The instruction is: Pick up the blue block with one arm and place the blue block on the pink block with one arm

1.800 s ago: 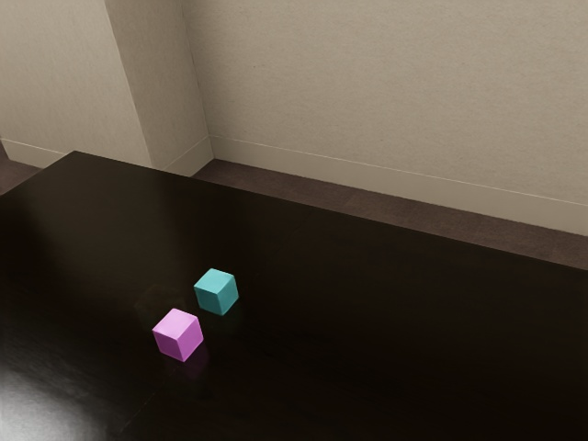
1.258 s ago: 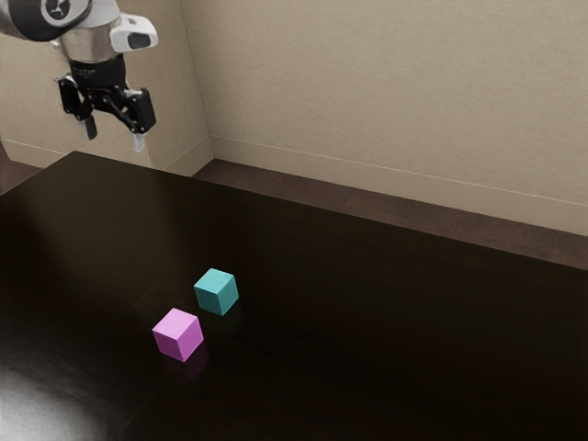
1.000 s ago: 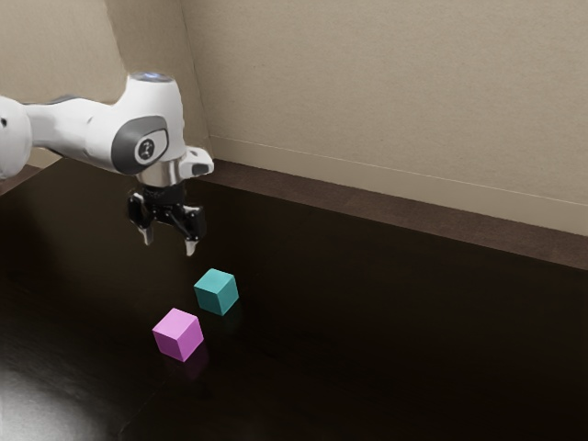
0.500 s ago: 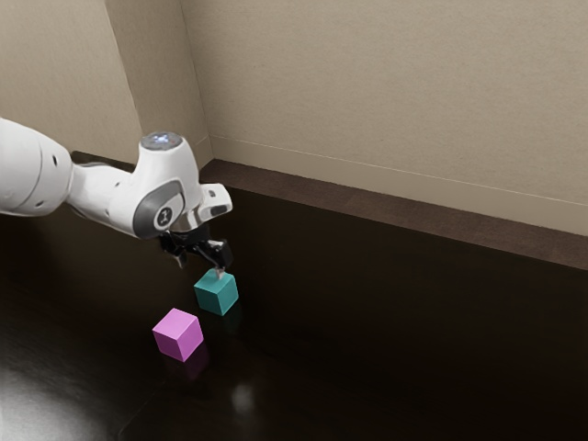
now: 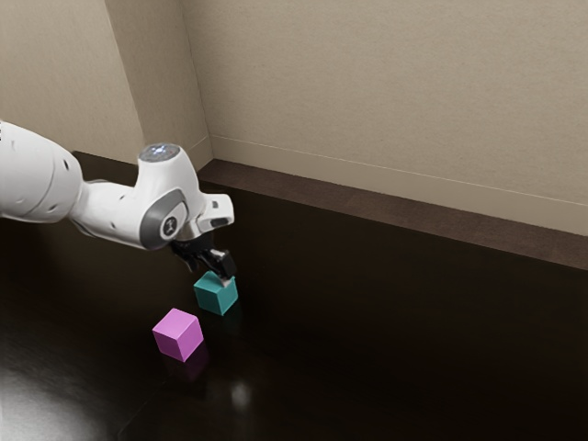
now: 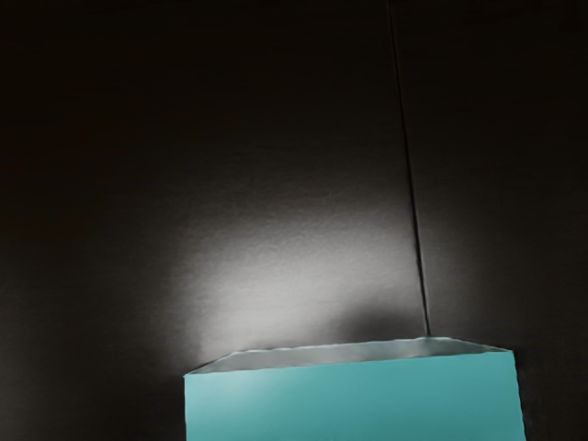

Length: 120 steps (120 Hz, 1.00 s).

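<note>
Hand [image 5: 216,268] | we find it directly over the blue block [image 5: 215,297], at its top | grip: we cannot tell | pink block [image 5: 177,333] beside blue block

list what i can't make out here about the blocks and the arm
1. Exterior view: the hand covers part of the top face of the blue block.
2. Wrist view: the blue block is cut off by the picture's edge, so its full shape is unseen.
3. Exterior view: the arm runs off the exterior view's left edge, hiding its base.
4. Exterior view: the far sides of the pink block face away from the camera.
</note>
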{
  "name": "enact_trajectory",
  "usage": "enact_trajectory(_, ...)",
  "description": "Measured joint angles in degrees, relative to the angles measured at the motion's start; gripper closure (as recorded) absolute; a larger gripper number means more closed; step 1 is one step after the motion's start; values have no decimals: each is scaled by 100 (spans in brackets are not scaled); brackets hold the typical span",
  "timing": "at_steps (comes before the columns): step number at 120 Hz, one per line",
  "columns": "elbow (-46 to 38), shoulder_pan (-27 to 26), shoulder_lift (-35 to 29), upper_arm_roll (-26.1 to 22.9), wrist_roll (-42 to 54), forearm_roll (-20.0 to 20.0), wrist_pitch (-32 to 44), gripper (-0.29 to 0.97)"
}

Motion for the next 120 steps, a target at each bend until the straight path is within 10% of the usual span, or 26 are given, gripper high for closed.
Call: enact_trajectory(120, 93, 26, 325, 0, 1199, -637, 188, 2)
